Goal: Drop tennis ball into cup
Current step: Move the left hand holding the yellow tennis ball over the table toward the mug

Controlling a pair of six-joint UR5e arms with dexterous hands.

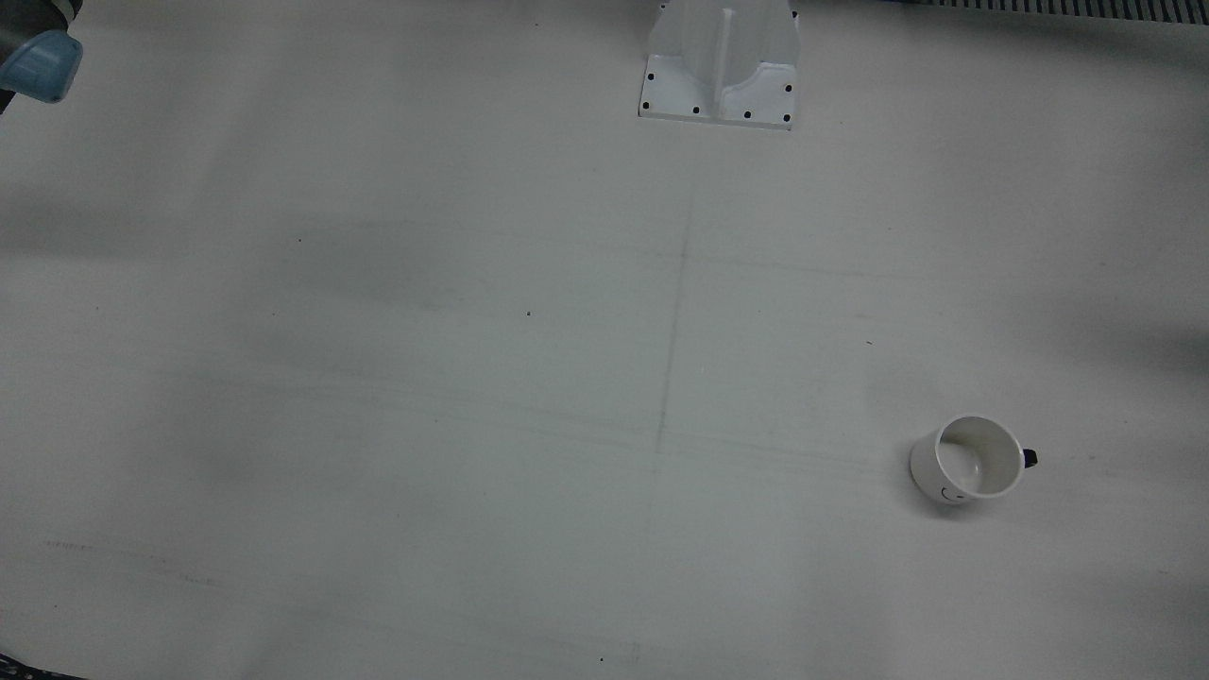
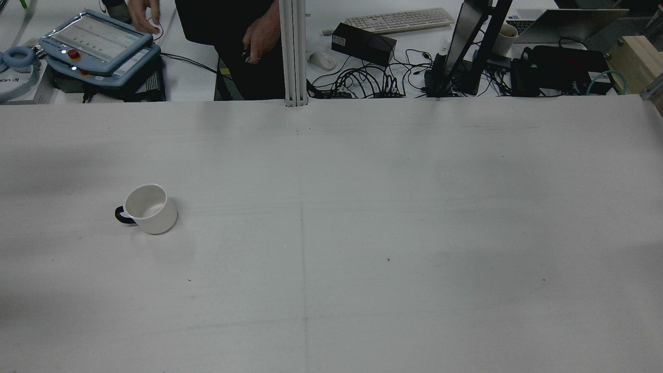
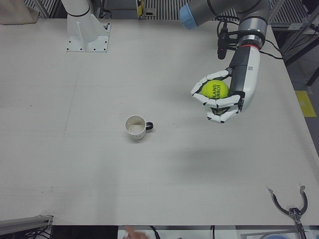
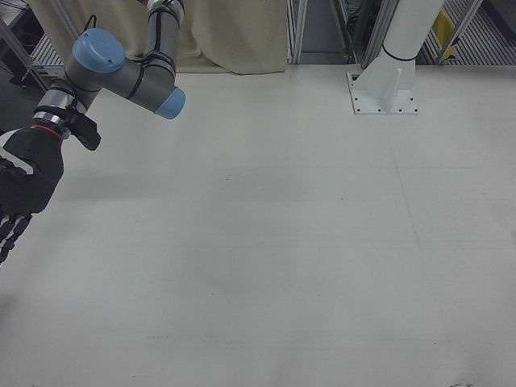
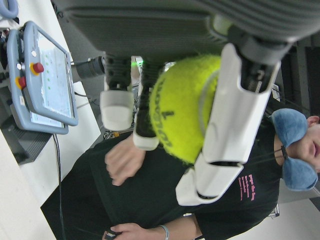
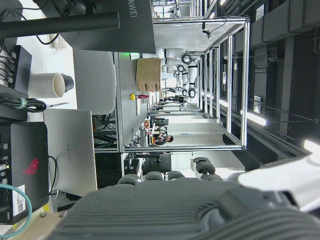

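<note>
A white cup (image 3: 135,127) with a black handle stands upright on the table; it also shows in the front view (image 1: 968,460) and in the rear view (image 2: 150,209), on the table's left half. My left hand (image 3: 219,97) is shut on a yellow-green tennis ball (image 3: 215,90) and holds it in the air, well to the right of the cup in the left-front view. In the left hand view the ball (image 5: 185,110) sits between white fingers (image 5: 240,115). My right hand (image 4: 20,193) hangs at the table's edge, fingers extended, holding nothing.
A white pedestal stands at the middle of the table's robot side. Beyond the far edge in the rear view are a teach pendant (image 2: 98,44), a person (image 2: 233,46), a keyboard and cables. The table (image 2: 362,233) is bare white.
</note>
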